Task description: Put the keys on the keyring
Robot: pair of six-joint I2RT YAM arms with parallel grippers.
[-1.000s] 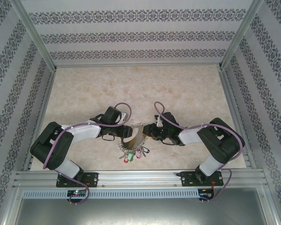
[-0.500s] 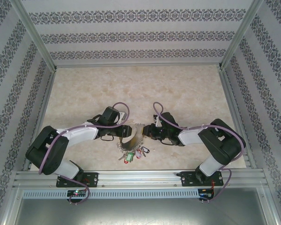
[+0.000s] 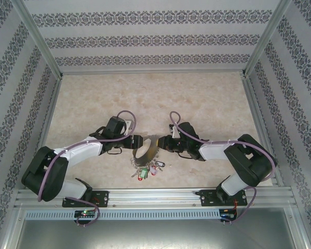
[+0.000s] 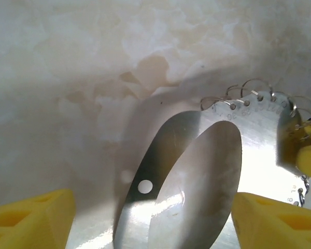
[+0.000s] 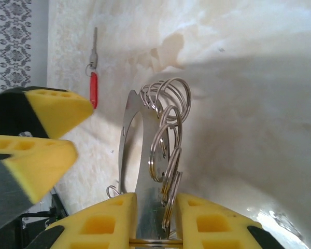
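My left hand [image 4: 153, 199] has just let go. Its yellow fingers now stand wide, one on either side of the keyring [image 4: 166, 145] with bare desk [image 3: 197, 98] showing past the left one, whereas a second ago they sat closer on the band. Over the same second the left arm has swung its elbow back toward the near left corner, and the wrist has shifted slightly farther from me. My right hand [image 5: 155, 207] has narrowed meanwhile and is now clamped on the flat silver band, its two fingers pressing from either side just where the small rings [image 5: 168, 129] bunch together.

So I read this as a handover: the right hand alone now carries the keyring, tilted with its broad face up, in the middle of the desk, between the two wrists. The coloured tags [image 3: 147, 171] hang or lie just near of it; I cannot tell whether they touch the desk.

One red-tagged key [image 5: 93, 85] lies flat on the desk, well apart from the band, not yet threaded. I cannot pick out the second key with any certainty.

That frees my left hand to fetch the loose key. The ring looks stiff and slippery, so the right hand's hold may twist once I push a key against it
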